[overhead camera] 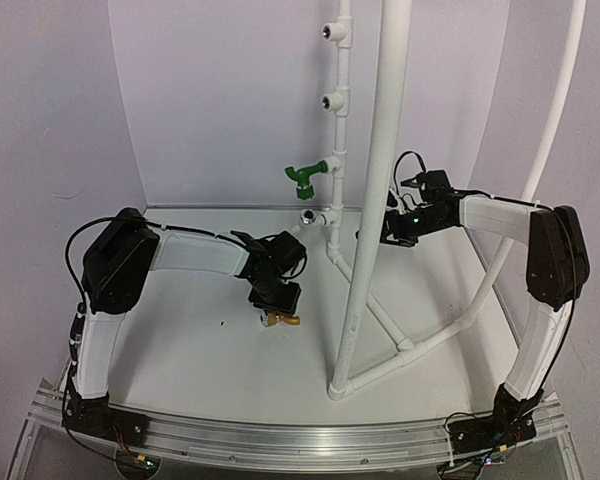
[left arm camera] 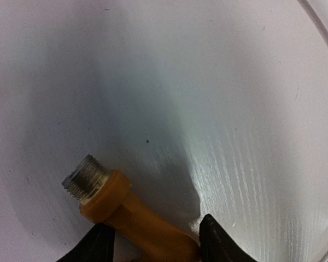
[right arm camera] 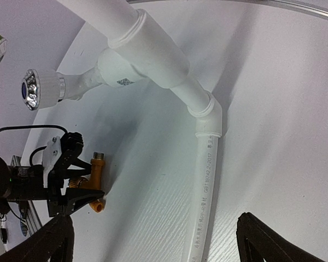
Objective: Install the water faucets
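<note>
**Q:** Location of each tap?
**A:** The brass tap (overhead camera: 283,320) lies on the bench (overhead camera: 180,360), well apart from the front rail (overhead camera: 310,440). The green tap (overhead camera: 305,178) sits on the upright pipe (overhead camera: 337,120).

**Q:** State of the jaws?
**A:** The left jaws straddle the brass tap, 1 finger (left arm camera: 101,243) on each side; a grip cannot be confirmed. The right jaws stand wide apart, holding nothing.

**Q:** Room and markings?
**A:** Bare bench lies left of the brass tap; the pipe frame (overhead camera: 365,300) stands to its right. Print runs along 1 low pipe (right arm camera: 205,180), too small to read.
</note>
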